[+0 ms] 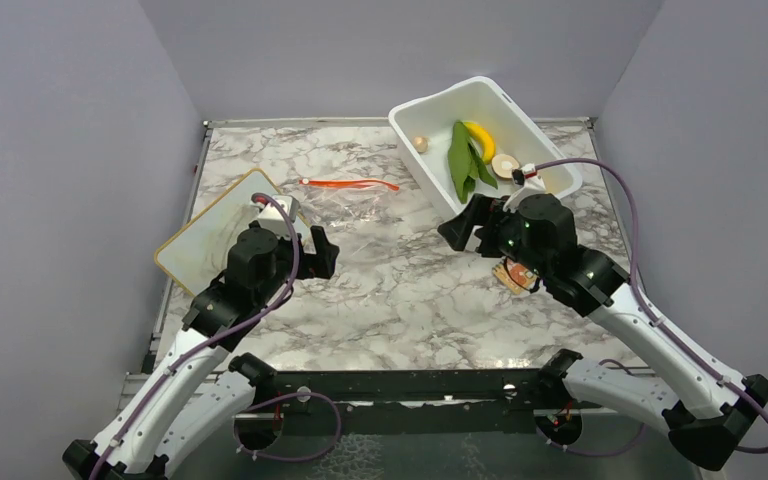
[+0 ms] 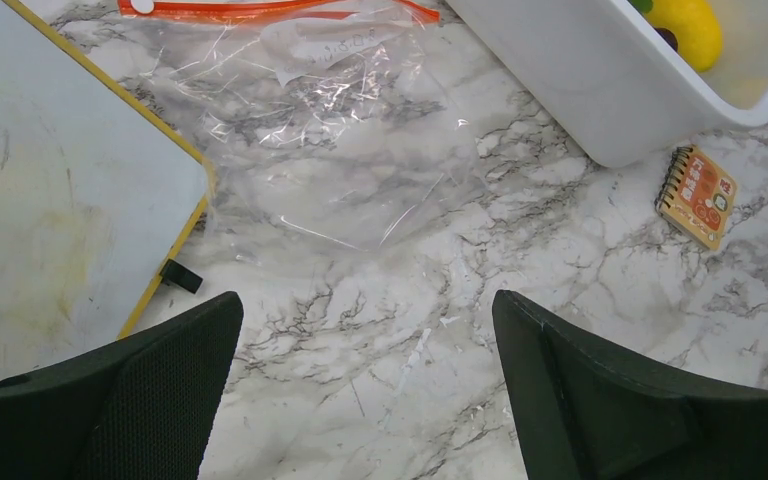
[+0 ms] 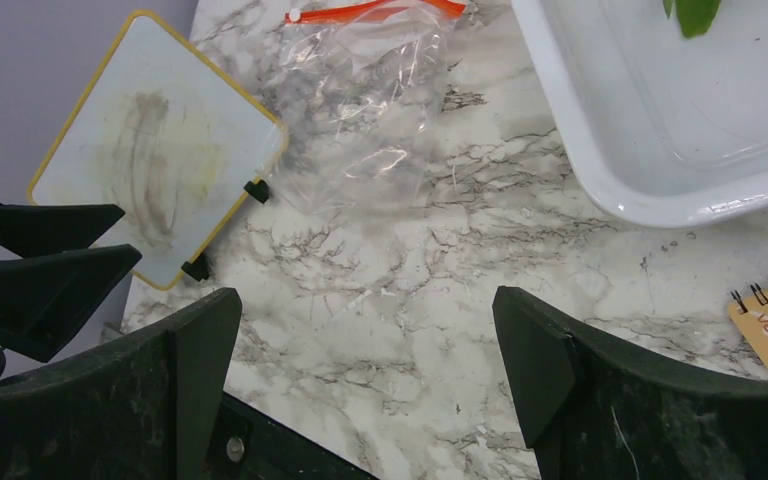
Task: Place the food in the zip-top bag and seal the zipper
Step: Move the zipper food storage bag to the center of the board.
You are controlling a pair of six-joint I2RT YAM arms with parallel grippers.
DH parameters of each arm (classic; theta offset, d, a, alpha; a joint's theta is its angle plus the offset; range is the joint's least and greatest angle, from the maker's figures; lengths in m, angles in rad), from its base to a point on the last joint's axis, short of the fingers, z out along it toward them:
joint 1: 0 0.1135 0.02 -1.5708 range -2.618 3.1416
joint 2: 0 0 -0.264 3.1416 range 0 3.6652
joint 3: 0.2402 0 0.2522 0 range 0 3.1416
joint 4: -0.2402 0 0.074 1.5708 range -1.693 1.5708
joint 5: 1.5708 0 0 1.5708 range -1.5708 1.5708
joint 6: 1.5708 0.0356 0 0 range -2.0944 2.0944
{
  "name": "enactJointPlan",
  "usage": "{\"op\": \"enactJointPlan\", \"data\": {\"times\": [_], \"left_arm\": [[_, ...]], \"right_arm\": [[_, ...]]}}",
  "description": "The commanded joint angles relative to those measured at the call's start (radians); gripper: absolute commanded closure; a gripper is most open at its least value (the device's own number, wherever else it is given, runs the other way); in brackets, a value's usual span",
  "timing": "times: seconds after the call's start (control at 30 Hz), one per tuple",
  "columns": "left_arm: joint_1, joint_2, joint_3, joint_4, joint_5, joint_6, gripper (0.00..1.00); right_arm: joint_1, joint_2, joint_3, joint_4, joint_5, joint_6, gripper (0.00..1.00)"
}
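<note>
Two grippers: left gripper (image 1: 318, 252) and right gripper (image 1: 468, 228), both spread wide, holding nothing.
Bag: zip-top bag (image 1: 360, 205) lies flat on the marble at 1 o'clock from the left gripper. The zipper (image 1: 348, 184) runs along its 12 o'clock edge. Can't tell if it is sealed.
Food: leafy vegetable (image 1: 463, 160), banana (image 1: 480, 138) and beige pieces (image 1: 420, 144) sit in the white tub (image 1: 422, 165), at 12 o'clock from the right gripper. None bagged.
Step, my guess: open the mouth.
How: left pinches one lip beside the zipper and lifts slowly, since the film looks slippery. Right fetches the leaf.
</note>
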Motion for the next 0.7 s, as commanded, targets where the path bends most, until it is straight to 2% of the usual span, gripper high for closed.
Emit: {"op": "enactJointPlan", "data": {"times": [0.0, 0.43, 0.57, 0.67], "left_arm": [[0.008, 0.005, 0.044, 0.034, -0.003, 0.009, 0.00], [0.007, 0.080, 0.074, 0.073, 0.004, 0.036, 0.00], [0.008, 0.144, 0.065, 0.122, 0.065, 0.044, 0.00], [0.007, 0.227, 0.076, 0.167, 0.146, 0.116, 0.01]], "right_arm": [[0.006, -0.025, -0.003, 0.022, 0.024, -0.019, 0.00], [0.006, -0.059, -0.013, 0.062, -0.009, -0.077, 0.00], [0.006, -0.077, -0.017, 0.055, -0.006, -0.089, 0.00], [0.006, -0.107, -0.033, 0.064, -0.008, -0.102, 0.00]]}}
